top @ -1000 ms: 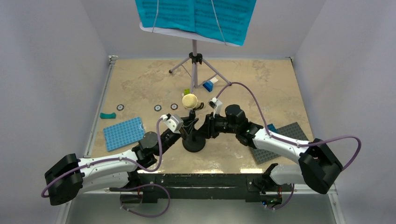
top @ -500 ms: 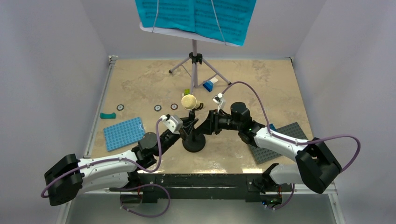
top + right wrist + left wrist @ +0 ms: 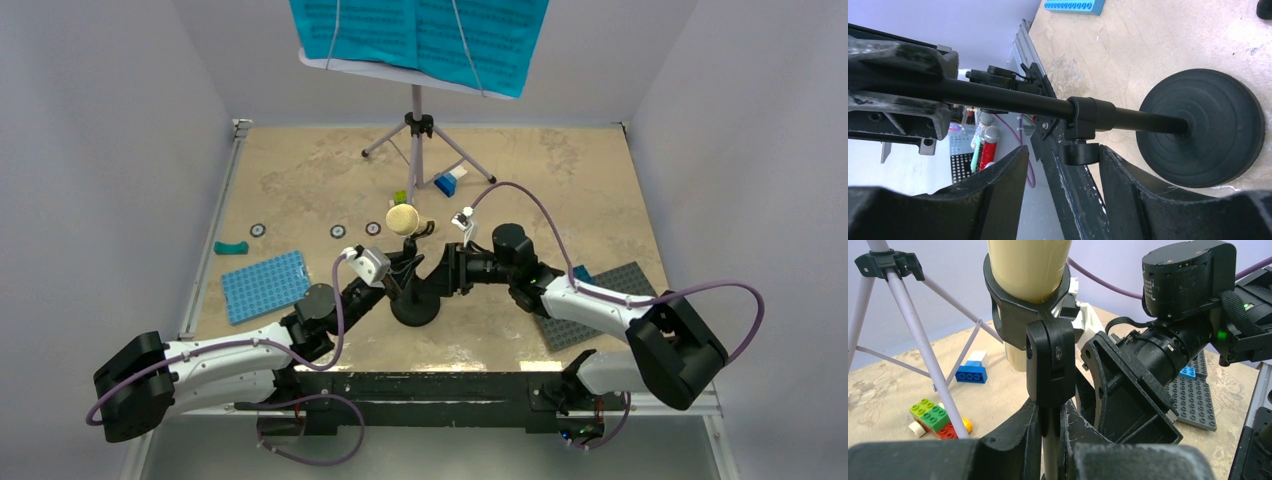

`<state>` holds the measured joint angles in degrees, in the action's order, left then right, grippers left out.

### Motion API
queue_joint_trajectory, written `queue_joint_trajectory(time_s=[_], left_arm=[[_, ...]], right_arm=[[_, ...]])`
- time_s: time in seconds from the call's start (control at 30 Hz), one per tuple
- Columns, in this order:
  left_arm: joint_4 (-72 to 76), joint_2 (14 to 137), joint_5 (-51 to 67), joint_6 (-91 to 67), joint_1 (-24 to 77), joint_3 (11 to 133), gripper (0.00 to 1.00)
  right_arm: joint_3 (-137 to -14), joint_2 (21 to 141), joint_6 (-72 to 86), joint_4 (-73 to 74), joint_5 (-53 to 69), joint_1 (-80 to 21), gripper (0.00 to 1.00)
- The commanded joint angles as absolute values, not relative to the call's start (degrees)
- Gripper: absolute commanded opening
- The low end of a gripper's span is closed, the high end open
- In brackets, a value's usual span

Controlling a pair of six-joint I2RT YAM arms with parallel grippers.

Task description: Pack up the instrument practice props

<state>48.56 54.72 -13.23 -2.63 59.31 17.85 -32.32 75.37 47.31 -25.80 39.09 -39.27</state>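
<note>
1. Standing on the table (image 3: 300,170) just ahead of the two arm bases, the mic stand (image 3: 415,308) has its round black base flat on the surface.
2. The microphone (image 3: 403,218) sits in the black clip at the top of the stand's pole, its cream body pointing up and away.
3. The left gripper (image 3: 1049,426) is closed on the thin pole just below the clip, with a finger pressed against each side.
4. The right gripper (image 3: 1063,152) is half open and closing, around the middle of the pole and well above the base. Its fingers (image 3: 998,195) straddle the pole's collar and the small knob, and a gap shows on at least one side.
5. Seen from above, the two grippers meet at the pole from opposite sides, nearly touching.
6. The music stand (image 3: 418,125) is at the far edge of the table, well apart from both arms. The teal pages (image 3: 420,30) lie across its tray.
7. A blue plate (image 3: 262,285) lies flat to the left of the left arm.
8. A grey plate (image 3: 628,280) lies partly under the right arm.
9. Small bricks (image 3: 935,415) lie near the tripod legs.
</note>
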Motion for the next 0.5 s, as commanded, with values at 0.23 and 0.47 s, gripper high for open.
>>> queue_joint_trajectory(time_s=[0.23, 0.47], left_arm=[[44.7, 55.2, -12.9, -5.2, 59.8, 16.1, 0.0], [43.8, 55.6, -13.0, -5.7, 59.9, 16.4, 0.0]], right_arm=[[-32.8, 76.7, 48.4, -29.7, 40.5, -39.4, 0.3], [-34.7, 73.7, 41.1, -24.3, 35.0, -39.9, 0.0]])
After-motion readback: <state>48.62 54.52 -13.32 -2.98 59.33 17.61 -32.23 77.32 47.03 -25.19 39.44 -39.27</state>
